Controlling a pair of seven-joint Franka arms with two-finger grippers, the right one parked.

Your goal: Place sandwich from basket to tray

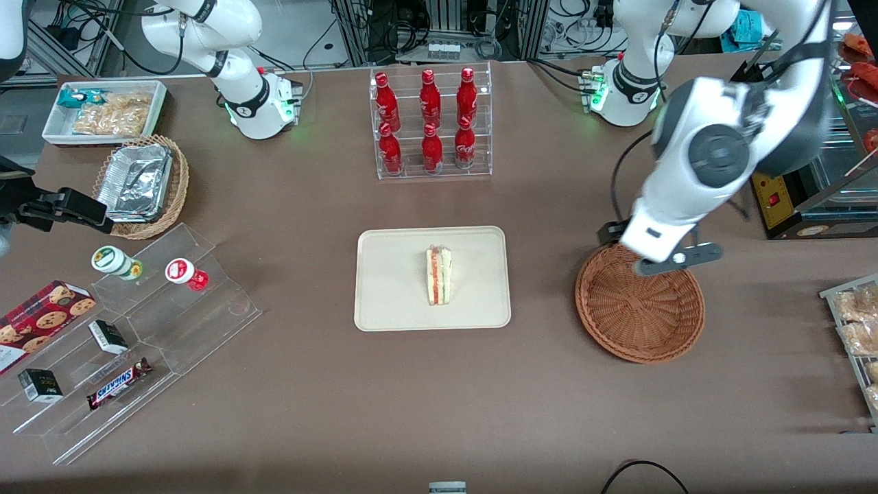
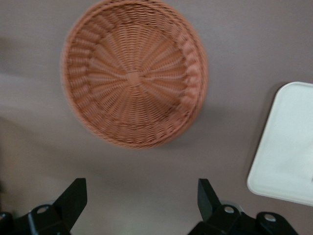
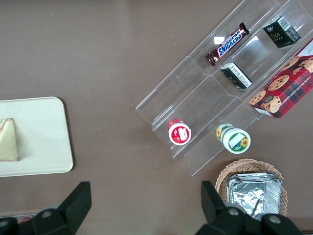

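Observation:
The sandwich (image 1: 439,276), a pale wedge with red and green layers, lies on the middle of the cream tray (image 1: 391,288). In the right wrist view, the sandwich (image 3: 9,140) sits on the same tray (image 3: 44,137). The reddish-brown wicker basket (image 1: 641,312) stands beside the tray toward the working arm's end, with nothing in it. My left gripper (image 1: 662,257) hangs above the basket's rim farther from the front camera. In the left wrist view the gripper (image 2: 142,188) is open with only bare table between its fingers, and the basket (image 2: 134,73) and a tray corner (image 2: 288,147) show.
A clear rack of red bottles (image 1: 431,123) stands farther back than the tray. Toward the parked arm's end are a stepped acrylic stand with snacks (image 1: 137,329), a tan basket of foil trays (image 1: 140,185) and a white bin (image 1: 103,110). Packaged bread (image 1: 857,322) lies at the working arm's end.

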